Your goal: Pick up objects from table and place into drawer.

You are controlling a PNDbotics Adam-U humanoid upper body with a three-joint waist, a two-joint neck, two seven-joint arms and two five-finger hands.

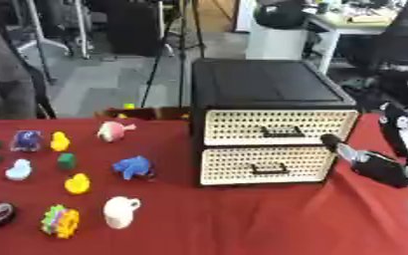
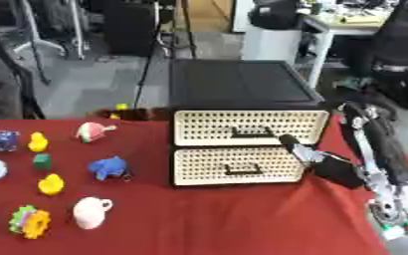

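Right robot hand [image 2: 316,158], fingers extended and holding nothing, nears the upper drawer [image 2: 249,127]; both drawers closed. Next: hook its handle [image 2: 253,132] and pull.

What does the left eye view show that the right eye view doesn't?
Only the left eye view shows a dark ring-shaped thing at the red table's left edge, plus dark shapes at the left border. Only the right eye view shows the right arm's lower part down to the bottom corner. Both share the two-drawer cabinet with both drawers closed, the right robot hand by the drawer fronts, the white mug, the blue toy and the yellow ducks.
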